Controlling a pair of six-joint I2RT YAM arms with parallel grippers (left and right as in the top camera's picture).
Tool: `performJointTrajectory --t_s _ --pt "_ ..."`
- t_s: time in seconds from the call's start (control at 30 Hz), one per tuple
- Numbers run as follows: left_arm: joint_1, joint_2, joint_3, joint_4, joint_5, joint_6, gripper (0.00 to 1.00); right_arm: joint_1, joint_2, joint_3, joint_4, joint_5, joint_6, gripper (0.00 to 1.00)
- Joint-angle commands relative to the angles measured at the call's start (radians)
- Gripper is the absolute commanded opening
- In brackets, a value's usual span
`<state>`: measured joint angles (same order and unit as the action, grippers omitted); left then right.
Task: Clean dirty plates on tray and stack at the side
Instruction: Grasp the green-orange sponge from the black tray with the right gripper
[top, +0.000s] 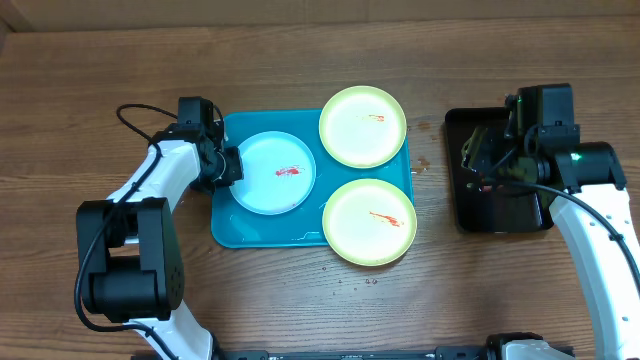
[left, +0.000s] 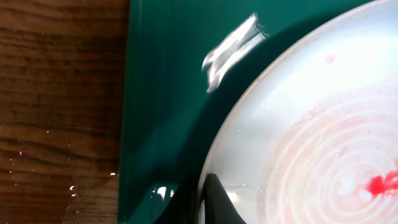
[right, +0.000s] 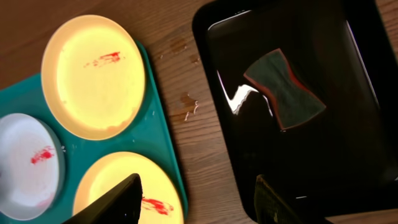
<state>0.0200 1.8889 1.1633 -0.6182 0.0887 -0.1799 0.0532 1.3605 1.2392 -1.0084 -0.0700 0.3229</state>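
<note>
**Overhead and wrist views, read left to right.** The left hand (top: 234, 167) sits at the left rim of the light blue plate (top: 278, 172). Its wrist view shows only one dark finger (left: 214, 202) at that rim, but the hand is clenched shut, not released. The plate lies flat in the left half of the tray (top: 228, 228), directly to the right of this hand, with a red smear on its whitish centre.

Further right of the left hand are two more plates, each with a red smear. The far yellow-green plate (top: 362, 126) overhangs the tray's far rim, and the near yellow-green plate (top: 369, 221) overhangs its near rim. The two lie just apart. All three plates are well to the left of the right hand (top: 482, 160).

The right hand hangs over the black tray (top: 500, 212), which rests on the counter (top: 100, 80) beside the turquoise tray and apart from it. Its fingers (right: 118, 202) are spread wide and grasp nothing. A sponge (right: 283, 90), pinched at the waist, lies in the black tray ahead of those fingers.
</note>
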Motion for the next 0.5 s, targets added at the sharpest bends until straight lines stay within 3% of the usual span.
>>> performJointTrajectory --t_s 0.0,0.23,0.47 --pt "0.013 0.021 -0.029 -0.010 -0.026 -0.031 0.04 0.001 -0.002 0.024 -0.015 0.044 -0.093 0.60" --pt "0.012 0.021 -0.029 -0.001 0.009 -0.031 0.04 -0.071 0.079 0.024 -0.057 0.065 -0.145 0.58" --pt "0.012 0.021 -0.029 0.007 0.009 -0.031 0.04 -0.166 0.168 0.024 -0.021 0.013 -0.297 0.58"
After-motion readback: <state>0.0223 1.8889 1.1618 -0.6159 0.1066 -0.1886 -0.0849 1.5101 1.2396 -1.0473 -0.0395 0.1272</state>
